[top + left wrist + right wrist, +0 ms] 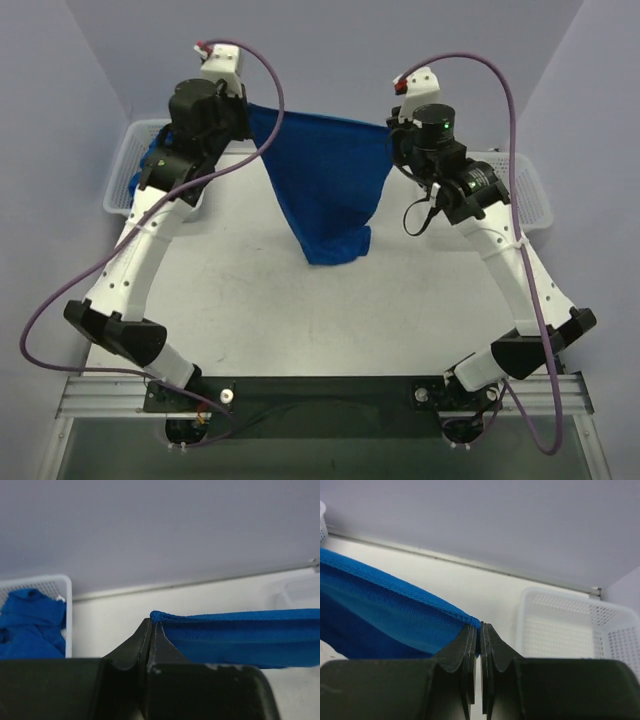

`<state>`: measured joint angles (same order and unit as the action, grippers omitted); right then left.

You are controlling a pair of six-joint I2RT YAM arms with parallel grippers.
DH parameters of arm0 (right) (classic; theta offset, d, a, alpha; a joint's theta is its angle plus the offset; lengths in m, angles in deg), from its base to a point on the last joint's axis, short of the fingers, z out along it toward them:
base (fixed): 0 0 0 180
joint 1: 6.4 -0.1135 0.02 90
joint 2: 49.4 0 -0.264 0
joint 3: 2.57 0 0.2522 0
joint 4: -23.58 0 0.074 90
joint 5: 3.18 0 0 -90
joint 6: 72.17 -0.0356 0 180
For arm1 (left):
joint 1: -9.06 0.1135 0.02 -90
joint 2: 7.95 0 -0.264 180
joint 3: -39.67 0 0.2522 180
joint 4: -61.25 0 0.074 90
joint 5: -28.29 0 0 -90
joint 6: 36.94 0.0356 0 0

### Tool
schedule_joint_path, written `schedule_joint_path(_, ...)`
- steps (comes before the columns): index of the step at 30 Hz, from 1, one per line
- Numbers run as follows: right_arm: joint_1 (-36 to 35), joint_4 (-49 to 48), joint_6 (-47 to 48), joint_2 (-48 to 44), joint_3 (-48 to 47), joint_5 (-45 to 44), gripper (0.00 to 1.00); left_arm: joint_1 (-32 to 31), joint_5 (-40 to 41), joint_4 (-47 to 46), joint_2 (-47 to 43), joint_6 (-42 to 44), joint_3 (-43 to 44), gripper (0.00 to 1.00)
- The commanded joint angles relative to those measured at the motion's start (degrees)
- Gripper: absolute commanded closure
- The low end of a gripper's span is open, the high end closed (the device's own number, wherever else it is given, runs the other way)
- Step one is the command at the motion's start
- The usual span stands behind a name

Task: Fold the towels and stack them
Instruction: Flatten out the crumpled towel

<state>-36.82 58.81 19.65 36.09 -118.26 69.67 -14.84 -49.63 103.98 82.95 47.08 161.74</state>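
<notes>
One royal-blue towel [325, 180] hangs in the air over the far middle of the table, its top edge stretched taut between both grippers and its lower part drooping to a point near the tabletop. My left gripper [151, 623] is shut on the towel's [240, 635] left top corner. My right gripper [480, 626] is shut on the right top corner of the towel [380, 610]. More blue towels [27, 625] lie bunched in the left basket [68, 610].
A white mesh basket [118, 185] sits at the table's far left, partly hidden by the left arm. A second white mesh basket [530, 190] stands at the far right and looks bare inside [560, 630]. Purple cables loop off both arms. Grey walls close the back.
</notes>
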Motion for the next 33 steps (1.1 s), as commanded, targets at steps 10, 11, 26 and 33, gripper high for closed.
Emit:
schedule_joint_path(10, 0.4, 0.3, 17.7, -4.6, -14.7, 1.1, 1.00, -0.8, 0.6, -0.1, -8.0, 8.5, 17.3, 1.00)
schedule_joint_path(11, 0.2, 0.3, 17.9, -6.5, -13.9, 1.9, 1.00, -0.9, -0.5, 0.1, -8.9, 8.7, 16.9, 1.00)
schedule_joint_path(26, -4.5, 1.6, 17.3, -25.3, -7.1, 18.4, 1.00, -1.6, -9.7, -0.1, -29.3, 8.6, 3.9, 1.00)
schedule_joint_path(33, -4.5, 1.6, 16.6, -21.3, -6.8, 14.1, 1.00, -1.5, 0.6, 0.2, -26.4, 6.2, 0.0, 1.00)
